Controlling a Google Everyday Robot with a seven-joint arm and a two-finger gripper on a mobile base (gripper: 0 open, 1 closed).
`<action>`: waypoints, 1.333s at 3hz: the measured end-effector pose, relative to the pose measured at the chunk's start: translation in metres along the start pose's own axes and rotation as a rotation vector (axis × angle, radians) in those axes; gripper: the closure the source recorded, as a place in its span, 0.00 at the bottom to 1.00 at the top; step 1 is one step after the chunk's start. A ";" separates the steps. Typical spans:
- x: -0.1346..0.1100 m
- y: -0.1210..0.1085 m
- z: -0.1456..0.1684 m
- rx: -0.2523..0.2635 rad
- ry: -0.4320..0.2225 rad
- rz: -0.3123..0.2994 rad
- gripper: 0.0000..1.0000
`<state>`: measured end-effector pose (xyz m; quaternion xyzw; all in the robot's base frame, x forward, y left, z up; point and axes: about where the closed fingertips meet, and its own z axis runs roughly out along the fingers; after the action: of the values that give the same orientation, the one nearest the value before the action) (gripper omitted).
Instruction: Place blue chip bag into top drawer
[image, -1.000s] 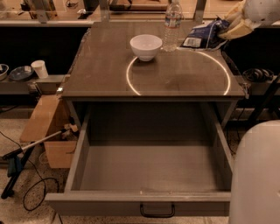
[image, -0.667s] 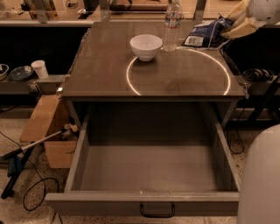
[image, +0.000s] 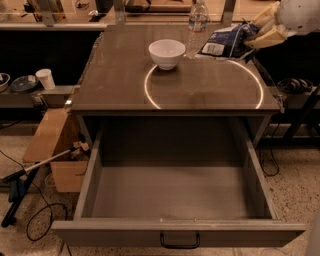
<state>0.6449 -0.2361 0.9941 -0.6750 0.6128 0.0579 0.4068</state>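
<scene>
At top right, the tool (image: 252, 34) grips the crumpled, white-patched blue chip bag (image: 223, 42).

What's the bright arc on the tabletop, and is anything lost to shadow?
Camera view: the arc is ring-shaped glare on the glossy tabletop, running from beside the white bowl round to below the blue chip bag. The gripper, at the bag's right end, is brightly lit. The top drawer floor is dim but readable, its back wall shadowed.

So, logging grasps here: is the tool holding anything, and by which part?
The tool, top right over the table, pinches the blue chip bag by its right end.
</scene>
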 end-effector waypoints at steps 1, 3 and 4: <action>0.003 0.015 0.025 -0.046 -0.014 0.024 1.00; -0.006 0.025 0.016 -0.034 0.014 0.040 1.00; -0.015 0.044 0.001 -0.031 0.040 0.056 1.00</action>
<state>0.6037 -0.2199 0.9810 -0.6649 0.6384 0.0650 0.3823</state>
